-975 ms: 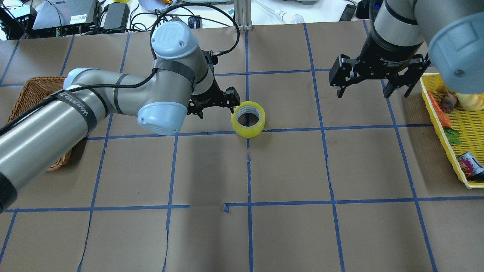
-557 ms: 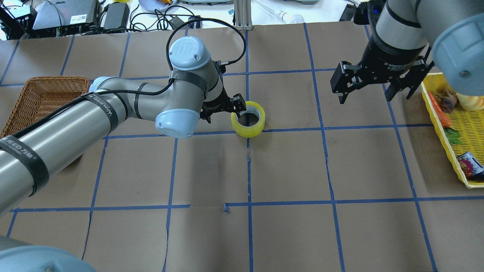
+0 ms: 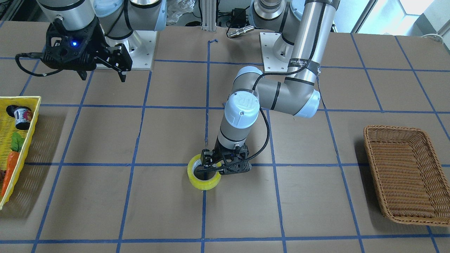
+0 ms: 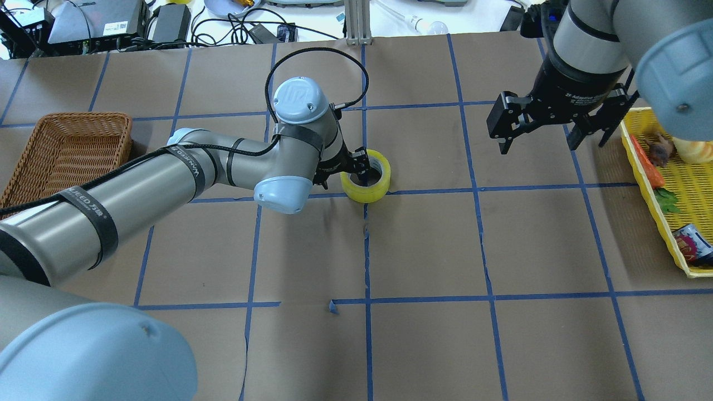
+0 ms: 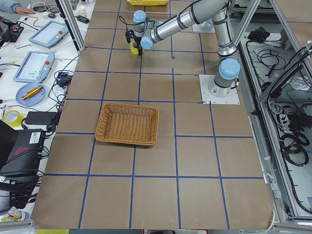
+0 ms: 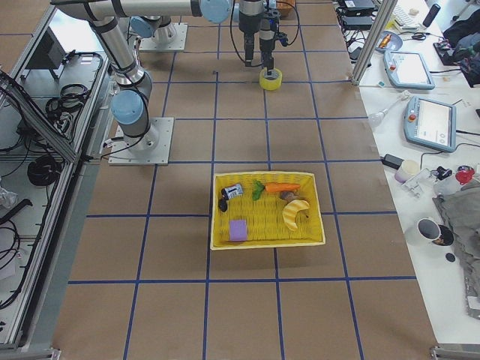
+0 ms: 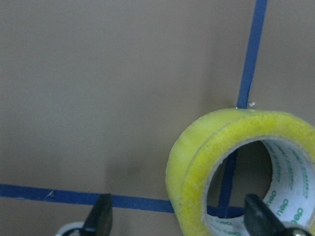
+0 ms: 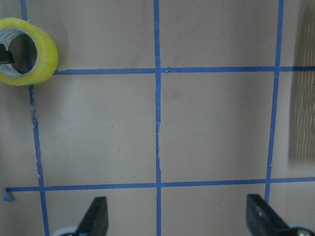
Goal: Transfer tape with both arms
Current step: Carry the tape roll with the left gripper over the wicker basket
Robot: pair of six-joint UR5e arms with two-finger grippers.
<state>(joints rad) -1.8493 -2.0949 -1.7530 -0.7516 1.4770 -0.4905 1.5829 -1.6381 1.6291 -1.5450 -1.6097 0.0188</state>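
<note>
left black two-finger gripper (image 4: 346,169): spread wide, holding nothing, one finger in the core, one outside | translucent yellow roll of packing tape (image 4: 367,192): flat, mid-desk | right black two-finger gripper (image 4: 537,146): wide, empty, raised toward right edge | step: pickup; next likely: close on wall, lift, hand across

In the overhead view the left arm (image 4: 301,111) covers most of the left gripper (image 4: 342,170); only one tip of its jaws shows, inside the tape (image 4: 365,192). In the left wrist view the tape runs off the lower right corner. The yellow tray (image 4: 693,189) is cut by the overhead view's right edge. In both side views the tape is too small to judge contact.
</note>
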